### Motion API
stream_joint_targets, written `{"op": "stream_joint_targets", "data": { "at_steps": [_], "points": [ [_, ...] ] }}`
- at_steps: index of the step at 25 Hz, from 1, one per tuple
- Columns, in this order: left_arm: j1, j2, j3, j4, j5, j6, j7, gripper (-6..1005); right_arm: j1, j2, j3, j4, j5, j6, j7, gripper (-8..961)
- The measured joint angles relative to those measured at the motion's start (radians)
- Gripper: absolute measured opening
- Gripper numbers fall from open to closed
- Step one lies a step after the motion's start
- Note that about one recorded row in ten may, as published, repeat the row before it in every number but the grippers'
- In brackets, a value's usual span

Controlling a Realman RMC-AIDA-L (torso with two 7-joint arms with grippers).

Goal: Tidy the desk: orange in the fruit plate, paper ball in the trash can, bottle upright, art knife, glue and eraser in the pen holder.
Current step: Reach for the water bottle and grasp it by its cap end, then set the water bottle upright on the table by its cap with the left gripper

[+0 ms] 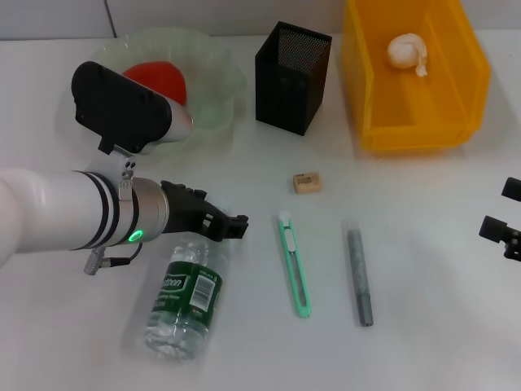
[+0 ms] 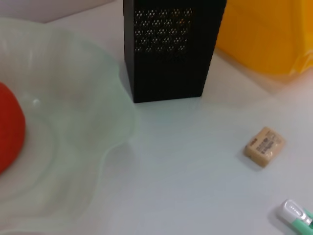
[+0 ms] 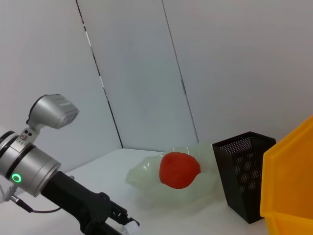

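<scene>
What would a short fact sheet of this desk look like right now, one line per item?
orange: in the green fruit plate
paper ball: inside the yellow trash can
bottle: lying on its side on the desk
left gripper: at the bottle's cap end
art knife: flat on the desk, right of the bottle
glue: flat on the desk, right of the art knife
eraser: on the desk, in front of the black pen holder
right gripper: at the desk's right edge, apart from everything

yellow trash can (image 1: pixel 411 122), red-orange orange (image 1: pixel 159 78) (smooth)
</scene>
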Motion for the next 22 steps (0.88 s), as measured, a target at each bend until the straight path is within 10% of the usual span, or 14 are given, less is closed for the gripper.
{"op": "stream_joint_targets", "data": {
  "at_steps": [13,22],
  "points": [
    [-0.038,0.003,-0.006,0.002,0.012,0.080,0.010,488,0.001,-0.001,0.000,-0.004,0.000,-0.008,0.005,837],
    [0.070,0.009,-0.008,0.175,0.005,0.099,0.107,479,0.000,-0.001,0.003,-0.009,0.006,-0.025,0.030,835]
  ]
}}
